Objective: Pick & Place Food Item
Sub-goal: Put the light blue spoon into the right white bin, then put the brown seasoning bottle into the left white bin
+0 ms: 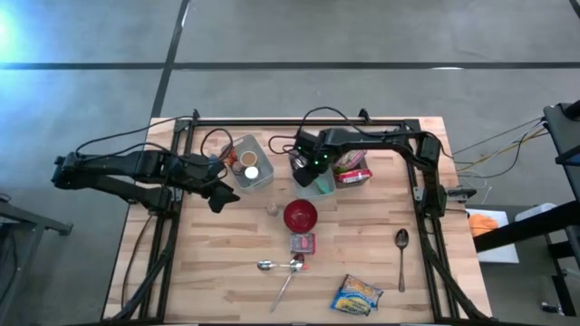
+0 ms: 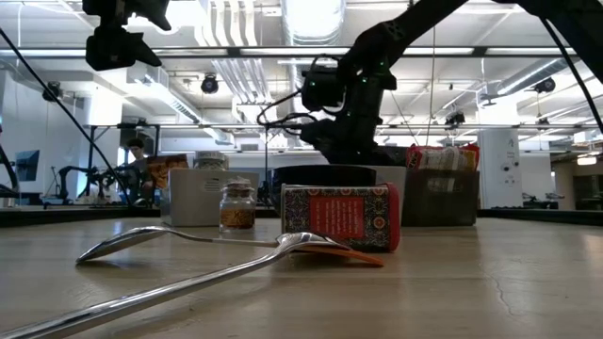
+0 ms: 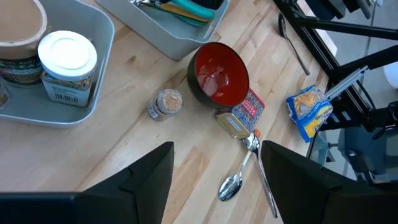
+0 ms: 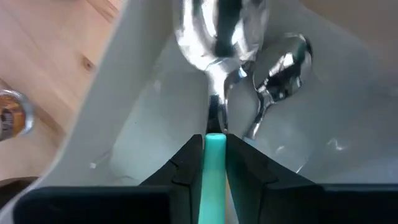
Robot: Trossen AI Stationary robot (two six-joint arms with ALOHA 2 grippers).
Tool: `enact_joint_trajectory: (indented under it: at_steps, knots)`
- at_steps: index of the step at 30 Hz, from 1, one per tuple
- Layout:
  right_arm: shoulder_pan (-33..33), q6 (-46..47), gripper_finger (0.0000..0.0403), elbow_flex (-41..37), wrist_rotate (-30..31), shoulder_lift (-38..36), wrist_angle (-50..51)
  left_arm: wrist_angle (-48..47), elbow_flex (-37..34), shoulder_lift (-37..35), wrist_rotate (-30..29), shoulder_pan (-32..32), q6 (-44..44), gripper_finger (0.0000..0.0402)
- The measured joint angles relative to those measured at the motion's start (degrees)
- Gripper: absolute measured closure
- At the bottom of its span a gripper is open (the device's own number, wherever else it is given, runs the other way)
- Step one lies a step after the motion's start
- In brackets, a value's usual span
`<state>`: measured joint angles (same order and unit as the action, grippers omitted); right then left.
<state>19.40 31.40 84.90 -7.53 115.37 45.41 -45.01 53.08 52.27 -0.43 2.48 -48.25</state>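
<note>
Right gripper [image 4: 214, 163] placing a teal-handled utensil [image 4: 215, 155] into the grey bin [image 4: 124, 99].
Fingers narrow, pinching the teal handle, tip low among the spoons [image 4: 280, 68] in the bin; next likely widen and lift clear. Left gripper [image 3: 214, 180] waits wide, empty, above the table near the red bowl [image 3: 219, 71]. Snack packet [image 1: 356, 294] sits untouched at the table's near edge.

A glossy red bowl [image 1: 301, 215], a red patterned packet [image 1: 303, 243], a yellow-and-blue snack bag [image 1: 357, 294], silver spoons [image 1: 401, 256], pale wood table [image 1: 227, 272].

no legible text anywhere, label on the white-lidded jar [image 3: 65, 68] too small to read, red box [image 2: 341, 217] beside the bowl shows only ornament
</note>
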Motion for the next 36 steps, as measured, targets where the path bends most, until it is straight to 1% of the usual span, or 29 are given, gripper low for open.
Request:
enact_joint_trajectory:
  at_steps: [5, 9, 16, 19, 22, 25, 28, 32, 36]
  knots:
    - [0.00, 0.12, 0.0332, -1.80, 0.11, 0.00, -0.11, 0.00, 0.00, 0.00, 0.00, 0.00, -0.02, 0.0156]
    - [-0.11, -1.15, 0.0336, -1.89, -0.30, -0.01, -1.60, 0.00, 0.00, 0.00, 0.00, 0.00, -0.02, 0.0156]
    - [-0.11, -0.81, 0.0332, -1.87, -0.48, -0.05, -3.79, 0.00, 0.00, 0.00, 0.00, 0.04, -0.03, 0.0156]
    - [-0.11, -1.49, 0.0313, -1.87, -1.38, -0.11, -3.87, -0.02, 0.00, 0.00, 0.02, 0.04, -0.04, 0.0156]
    - [-0.11, -2.02, 0.0279, -1.87, -4.12, -0.16, -4.04, -0.04, 0.00, 0.00, 0.01, 0.04, -0.04, 0.0156]
    - [-0.12, -1.54, 0.0241, -1.87, -4.87, -0.47, -3.79, -0.04, 0.00, 0.00, 0.02, 0.04, 0.09, 0.0156]
    - [-0.39, -0.47, 0.0212, -1.87, -7.20, -1.43, -3.61, -0.01, 0.00, 0.32, 0.00, 0.04, 0.71, 0.0156]
    - [-1.52, 1.07, 0.0189, -1.87, -7.99, -5.01, -2.32, 0.04, 0.42, 3.19, 1.14, 0.04, 5.23, 0.0156]
    - [-3.14, 1.24, 0.0184, -1.87, -7.68, -10.70, 0.76, 0.09, 2.21, 8.77, 2.60, 0.04, 12.35, 0.0156]
